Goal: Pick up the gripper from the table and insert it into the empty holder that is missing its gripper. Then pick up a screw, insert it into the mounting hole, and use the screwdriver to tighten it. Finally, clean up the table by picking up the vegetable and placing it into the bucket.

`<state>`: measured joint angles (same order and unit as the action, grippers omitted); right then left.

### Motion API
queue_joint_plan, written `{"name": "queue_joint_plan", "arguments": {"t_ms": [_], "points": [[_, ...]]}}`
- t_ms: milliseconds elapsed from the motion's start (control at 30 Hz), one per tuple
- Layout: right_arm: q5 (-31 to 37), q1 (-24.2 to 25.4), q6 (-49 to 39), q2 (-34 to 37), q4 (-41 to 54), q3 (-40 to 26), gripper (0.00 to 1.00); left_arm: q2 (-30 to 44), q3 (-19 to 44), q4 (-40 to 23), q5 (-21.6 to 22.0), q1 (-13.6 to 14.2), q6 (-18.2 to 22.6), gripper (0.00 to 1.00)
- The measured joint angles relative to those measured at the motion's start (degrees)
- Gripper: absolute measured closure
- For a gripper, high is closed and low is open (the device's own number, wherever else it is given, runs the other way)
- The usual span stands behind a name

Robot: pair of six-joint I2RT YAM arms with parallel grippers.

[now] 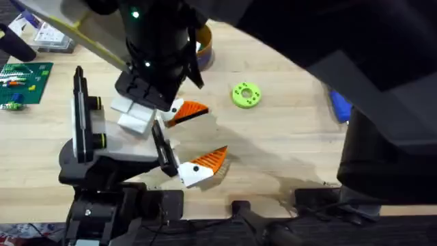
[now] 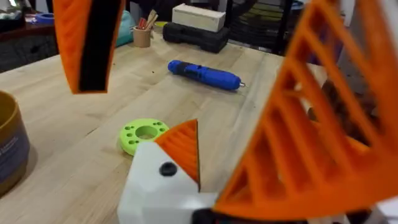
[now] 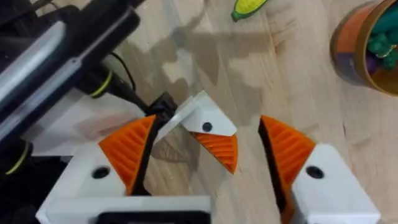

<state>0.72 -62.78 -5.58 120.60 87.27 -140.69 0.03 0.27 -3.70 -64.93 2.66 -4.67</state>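
Screwdriver (image 2: 205, 74) lies free (overhead half-hidden); right pincer (image 3: 249, 152) released, left pincer (image 2: 186, 81) spread.

The screwdriver (image 2: 205, 74), blue and pen-shaped with a short silver tip, lies flat on the bench (image 2: 74, 118). The white gripper part with orange ribbed pad (image 1: 203, 166) sits on the left arm's gripper. The bucket (image 3: 367, 46) stands upright, already holding items. The vegetable (image 3: 249, 8), yellow and green, lies on the bench near the bucket.
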Motion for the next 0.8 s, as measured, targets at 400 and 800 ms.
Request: {"name": "queue_joint_plan", "arguments": {"t_ms": [400,800], "points": [[-0.6,-0.05,0.0,-0.11,0.31,-0.08,0.005,0.0,0.0,0.0,0.0,0.0,0.13,0.012],[-0.6,0.09,0.0,-0.1,1.15,-0.08,0.005,0.0,0.0,-1.27,0.18,0.0,0.2,0.012]]}}
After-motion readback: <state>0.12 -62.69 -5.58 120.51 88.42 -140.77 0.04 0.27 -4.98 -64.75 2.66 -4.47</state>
